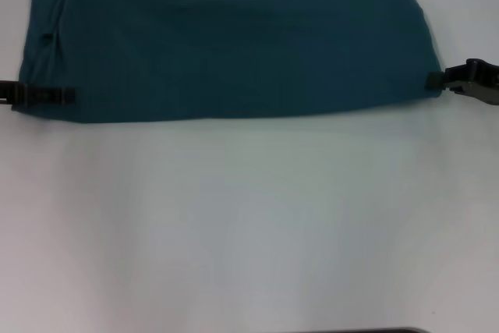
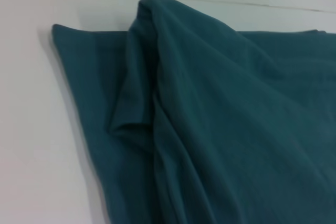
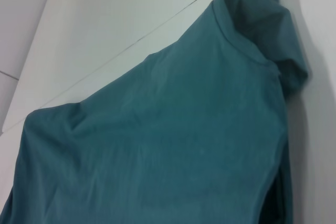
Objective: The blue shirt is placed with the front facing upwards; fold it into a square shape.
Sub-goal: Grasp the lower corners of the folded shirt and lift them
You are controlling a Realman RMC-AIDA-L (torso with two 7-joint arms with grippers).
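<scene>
The blue shirt (image 1: 226, 40) lies as a wide, plain teal band across the far part of the white table (image 1: 249, 224), with no lettering showing. My left gripper (image 1: 61, 95) is at the band's left near corner, open at the cloth edge. At the right near corner, my right gripper (image 1: 433, 81) pinches the cloth. In the left wrist view the blue shirt (image 2: 220, 129) rises in folds toward the camera. In the right wrist view the blue shirt (image 3: 168, 140) shows a hemmed sleeve bunched at its far end. Neither wrist view shows its own fingers.
White table surface stretches from the shirt's near edge to the front. A dark strip (image 1: 366, 330) shows at the very front edge of the head view. A seam line in the table (image 3: 131, 40) runs behind the shirt.
</scene>
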